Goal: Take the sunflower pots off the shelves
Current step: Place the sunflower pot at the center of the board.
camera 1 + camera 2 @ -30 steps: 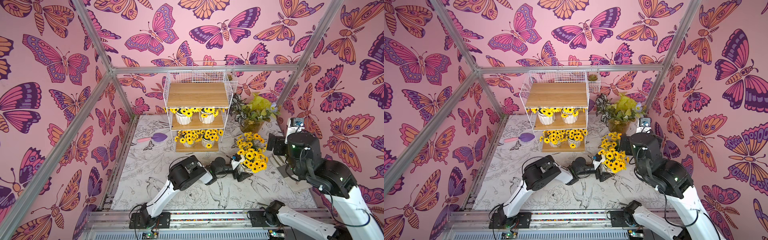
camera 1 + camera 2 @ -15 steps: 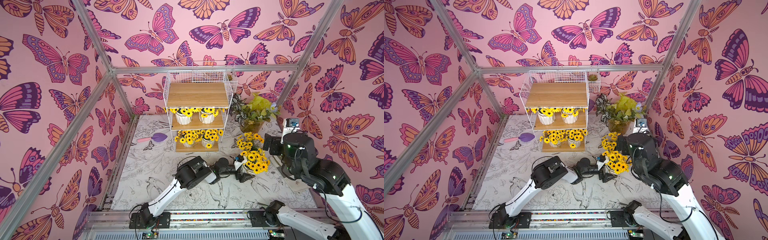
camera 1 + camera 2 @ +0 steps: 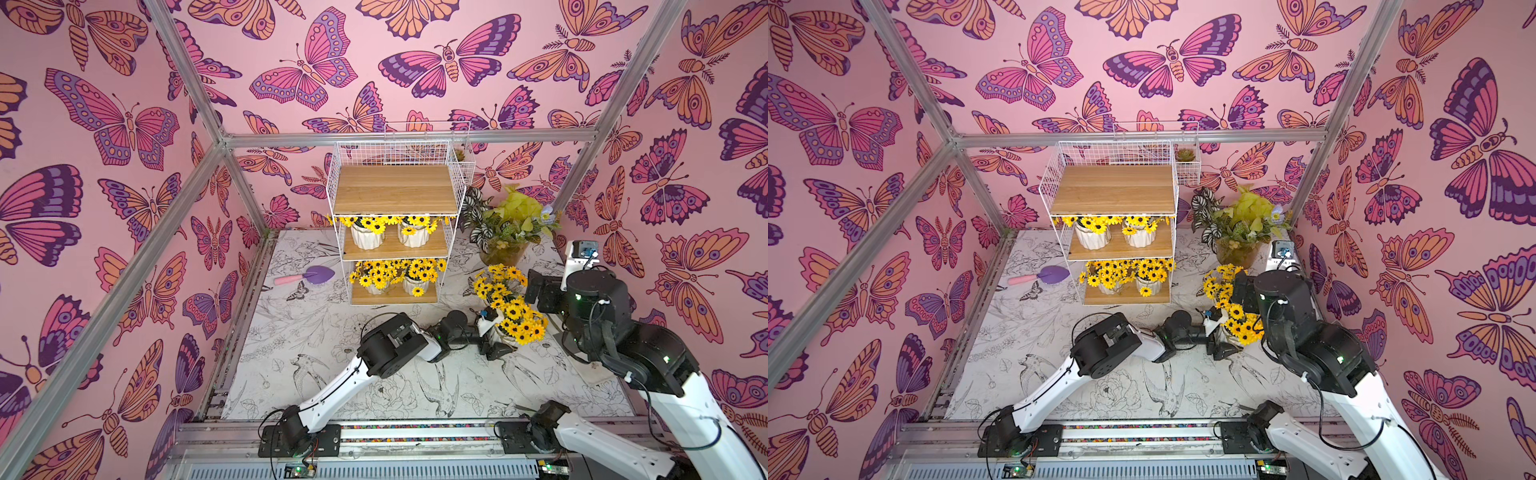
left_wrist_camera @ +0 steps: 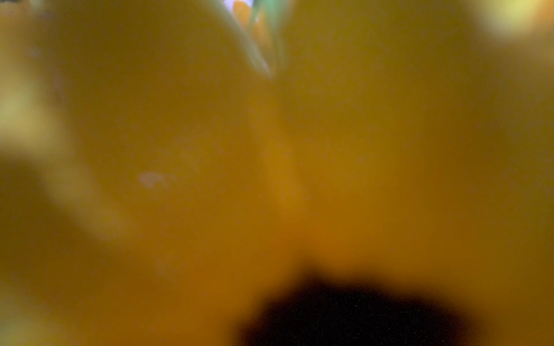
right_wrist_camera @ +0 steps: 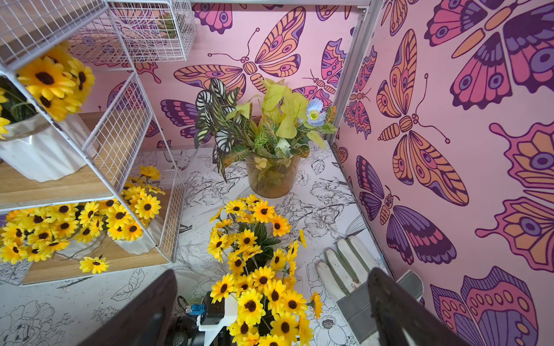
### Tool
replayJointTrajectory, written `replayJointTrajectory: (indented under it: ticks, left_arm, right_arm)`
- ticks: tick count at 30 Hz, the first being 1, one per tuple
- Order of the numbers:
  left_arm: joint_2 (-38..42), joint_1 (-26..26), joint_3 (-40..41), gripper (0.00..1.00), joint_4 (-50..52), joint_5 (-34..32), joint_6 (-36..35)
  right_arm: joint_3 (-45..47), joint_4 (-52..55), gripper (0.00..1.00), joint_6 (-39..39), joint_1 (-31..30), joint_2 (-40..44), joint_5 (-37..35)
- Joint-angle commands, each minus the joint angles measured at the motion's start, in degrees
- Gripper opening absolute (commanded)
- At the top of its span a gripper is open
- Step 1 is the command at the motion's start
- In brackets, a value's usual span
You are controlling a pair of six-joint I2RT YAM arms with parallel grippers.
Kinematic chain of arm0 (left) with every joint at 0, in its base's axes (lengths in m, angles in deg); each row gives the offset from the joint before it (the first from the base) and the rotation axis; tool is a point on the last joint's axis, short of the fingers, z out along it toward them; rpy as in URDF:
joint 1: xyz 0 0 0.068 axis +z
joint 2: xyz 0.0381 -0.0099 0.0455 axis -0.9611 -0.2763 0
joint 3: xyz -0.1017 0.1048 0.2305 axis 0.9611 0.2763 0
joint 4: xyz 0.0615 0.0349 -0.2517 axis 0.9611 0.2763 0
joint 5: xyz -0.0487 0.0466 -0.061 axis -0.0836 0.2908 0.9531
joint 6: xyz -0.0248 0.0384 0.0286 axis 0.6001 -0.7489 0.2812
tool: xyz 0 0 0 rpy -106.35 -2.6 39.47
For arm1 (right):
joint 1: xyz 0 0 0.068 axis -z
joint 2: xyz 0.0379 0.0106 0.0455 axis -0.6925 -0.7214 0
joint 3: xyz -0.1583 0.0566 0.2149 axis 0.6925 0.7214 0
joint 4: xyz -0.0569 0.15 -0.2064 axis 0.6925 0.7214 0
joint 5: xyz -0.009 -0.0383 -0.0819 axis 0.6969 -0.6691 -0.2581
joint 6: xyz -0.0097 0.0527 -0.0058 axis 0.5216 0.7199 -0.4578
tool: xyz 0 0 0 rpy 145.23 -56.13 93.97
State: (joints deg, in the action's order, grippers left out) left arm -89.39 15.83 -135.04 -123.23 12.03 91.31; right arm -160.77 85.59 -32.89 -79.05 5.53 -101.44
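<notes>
On the flower-printed table (image 3: 374,386), taking the back wall as twelve o'clock, two bunches stand clear of the shelves (image 3: 395,189), at about four o'clock from them. These are the far sunflower pot (image 3: 496,278) and, just beside it at six o'clock, the near sunflower pot (image 3: 519,324). The left gripper (image 3: 492,337) reaches in from nine o'clock and seems pinched around that near pot low down. Four shelved sunflower pots (image 3: 365,237) are not yet off, two on the middle board and two on the bottom. The right gripper (image 5: 272,278) hovers over the floor pair, fingers spread, holding nothing. A leafy amber pot (image 3: 503,253) stands at twelve o'clock of them.

Letting go before the base sits flat could tip the pot into its neighbour. Tangled blooms might also drag both pots along.

Blooms cover the near pot's base, so I cannot tell whether it rests on the table. The left wrist view is only yellow blur. A garden glove (image 5: 353,269) at three o'clock shows clearly only in the right wrist view.
</notes>
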Motion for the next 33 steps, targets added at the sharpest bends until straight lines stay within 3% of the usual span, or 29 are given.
replayJointTrajectory:
  ticks: [1, 2, 15, 24, 33]
  left_arm:
    - [-0.8, 0.5, -0.1, 0.93, -2.1, -0.1, -0.8]
    - [-0.4, 0.5, 0.6, 1.00, -2.1, -0.3, -1.0]
    - [2.8, 0.9, 8.6, 1.00, -3.6, -2.4, -4.3]
    - [-0.1, 1.3, 3.4, 1.00, -5.1, 0.1, 0.4]
    - [1.5, 1.3, 4.5, 1.00, -7.7, 0.8, 1.3]
  right_arm:
    - [0.7, -1.1, 0.99, 0.4, 0.3, 0.1, 0.9]
    - [1.0, -1.4, 0.99, 0.5, 0.3, 0.3, 1.0]
    - [3.6, -3.2, 0.99, 0.6, 0.3, 1.7, 2.8]
    - [4.7, -2.7, 0.99, -0.1, 0.3, 1.2, 3.2]
    - [5.7, -3.0, 0.99, 0.0, 0.2, 1.6, 3.3]
